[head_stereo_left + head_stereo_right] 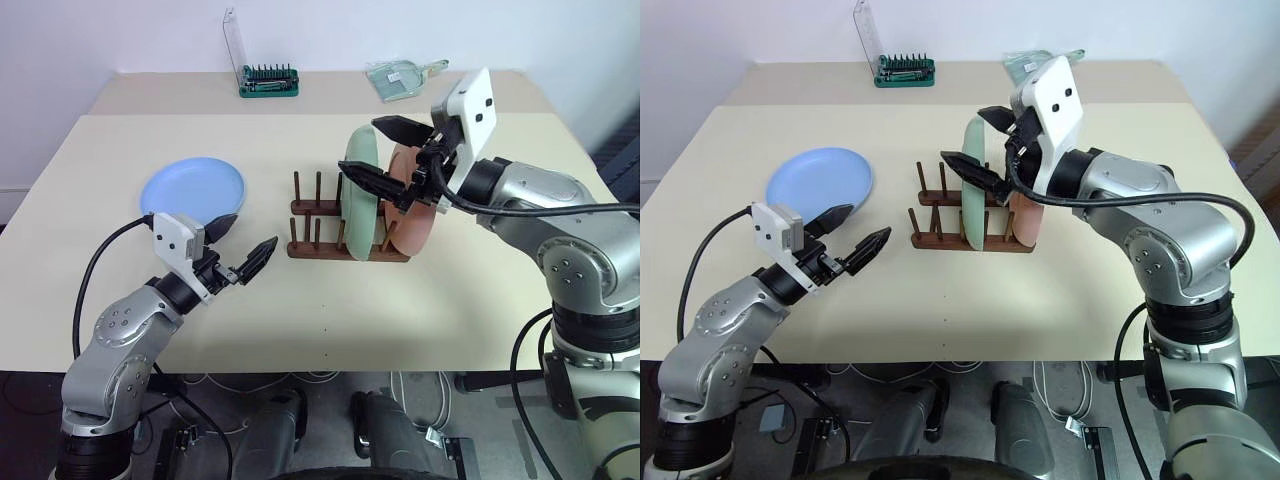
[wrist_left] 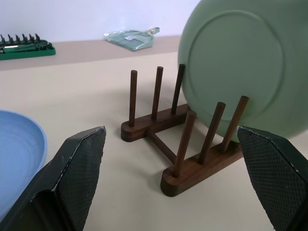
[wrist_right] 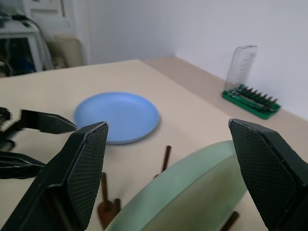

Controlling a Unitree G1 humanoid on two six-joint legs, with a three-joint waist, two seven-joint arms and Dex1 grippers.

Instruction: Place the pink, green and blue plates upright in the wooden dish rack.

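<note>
We count two plates already standing upright in the dish rack (image 1: 345, 235): the green plate (image 1: 360, 195) near its middle and the pink plate (image 1: 413, 205) just behind it at the right end. The blue plate (image 1: 193, 190) lies flat on the desk (image 1: 450, 300), well to the left of the rack, so we judge the last plate is the step in hand. The right gripper (image 1: 385, 155) hangs over the green plate, its fingers apart and empty. The left gripper (image 1: 243, 245) sits beside the blue plate, fingers wide and empty. Next we would need that gripper to catch the blue plate's rim, tip it upright and slot it between the free pegs on the left.
</note>
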